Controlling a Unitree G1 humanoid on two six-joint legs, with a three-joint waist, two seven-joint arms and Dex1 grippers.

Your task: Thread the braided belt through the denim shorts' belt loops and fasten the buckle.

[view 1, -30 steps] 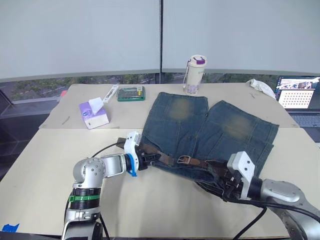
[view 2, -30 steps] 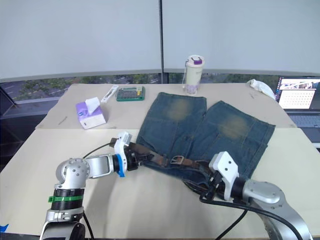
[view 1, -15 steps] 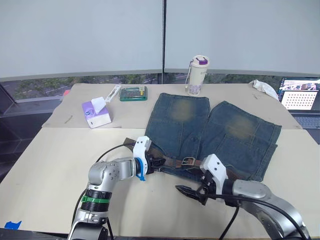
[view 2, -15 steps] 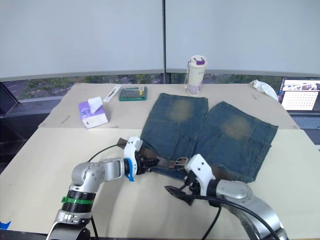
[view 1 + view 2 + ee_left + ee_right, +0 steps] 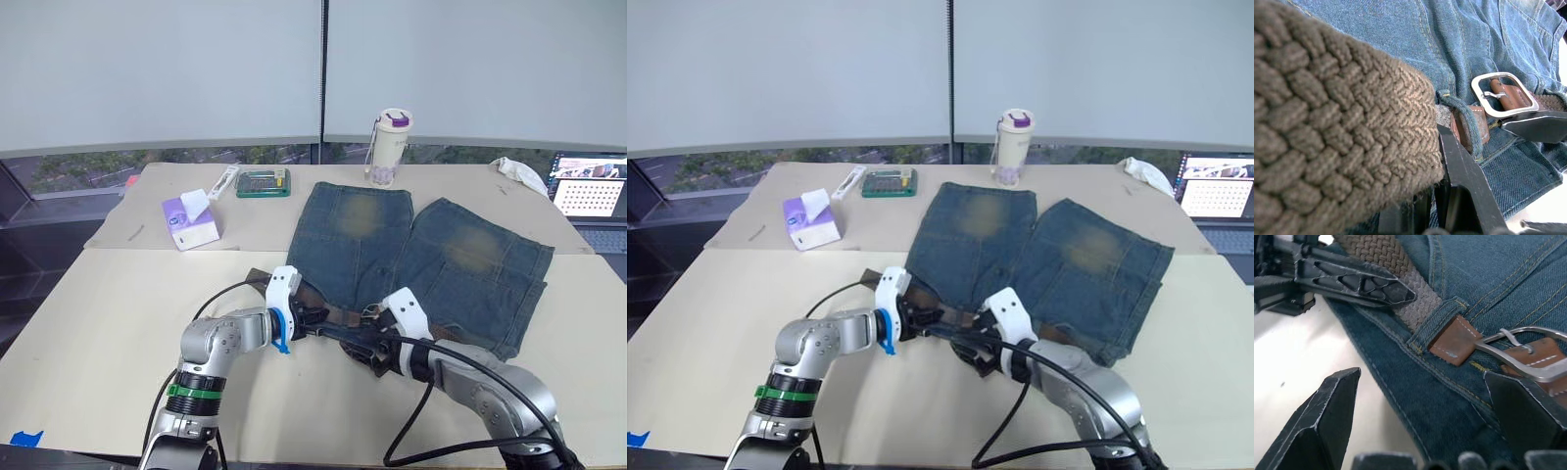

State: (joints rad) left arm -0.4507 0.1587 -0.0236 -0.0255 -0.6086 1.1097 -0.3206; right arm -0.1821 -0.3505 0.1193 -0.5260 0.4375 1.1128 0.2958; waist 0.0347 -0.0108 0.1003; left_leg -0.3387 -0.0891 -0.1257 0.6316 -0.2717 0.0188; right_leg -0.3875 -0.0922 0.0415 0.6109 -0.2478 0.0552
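Braided belt (image 5: 1400, 284) laid along the waistband of the denim shorts (image 5: 431, 250), at frame centre in the head views, running from the left claw (image 5: 315, 321) toward the right. Woven part passed under one belt loop (image 5: 1435, 323); brown leather tab just beyond that loop, touching it. Buckle (image 5: 1528, 352) a pale metal frame with its prong resting on brown leather, just beside the tab, near the middle of the waistband. Same belt loop (image 5: 1464, 122) seen wrapped over the leather in the left wrist view, beside the buckle.

Shorts spread flat on the counter (image 5: 98, 323), waistband toward the lower edge of the frame, both legs pointing to the top of the frame, faded tan patch on each leg.

Left claw clamped on the woven end of the belt at the left end of the waistband, fingers closed over the strap. Right claw (image 5: 377, 348) at centre frame, just below the buckle, fingers spread wide apart, one over bare counter, the other over denim beside the buckle, gripping nothing.

Beyond the shorts: pale bottle with purple lid (image 5: 390, 147) at upper centre, green box (image 5: 261, 182) and purple tissue pack (image 5: 189, 220) at upper left, laptop (image 5: 593, 201) at the right edge.
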